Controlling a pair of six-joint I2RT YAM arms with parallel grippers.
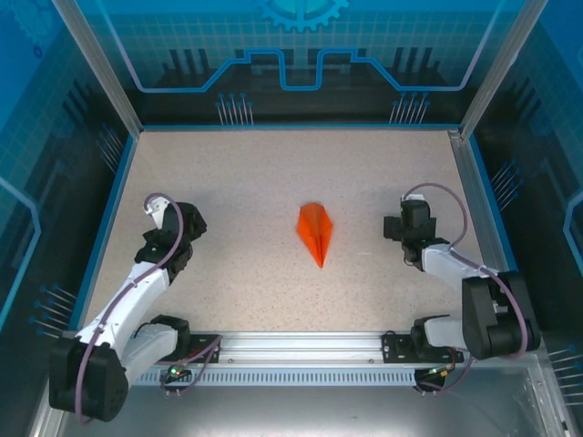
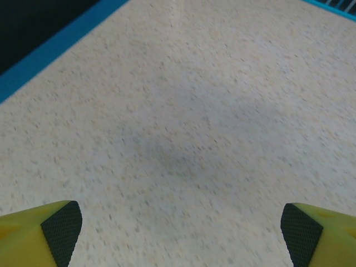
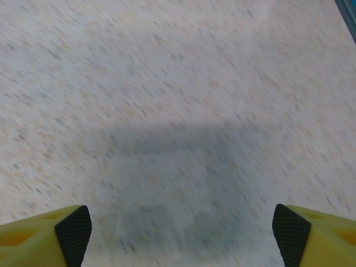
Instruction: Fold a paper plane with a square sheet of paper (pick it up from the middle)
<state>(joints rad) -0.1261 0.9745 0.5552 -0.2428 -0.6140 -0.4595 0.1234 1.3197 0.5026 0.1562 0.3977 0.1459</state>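
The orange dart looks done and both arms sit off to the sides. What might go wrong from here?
The paper plane lies loose on the table with nothing holding it; thin folds may spring open, or a draught may shift it. The left gripper and right gripper are open and empty on either side; an arm sweeping inward might knock or crumple it.

Speckled beige table (image 1: 273,182), blue printed walls (image 1: 301,55).

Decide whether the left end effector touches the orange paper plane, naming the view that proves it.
Apart. The top external view shows bare table between the paper plane, lying mid-table, and the left end effector.
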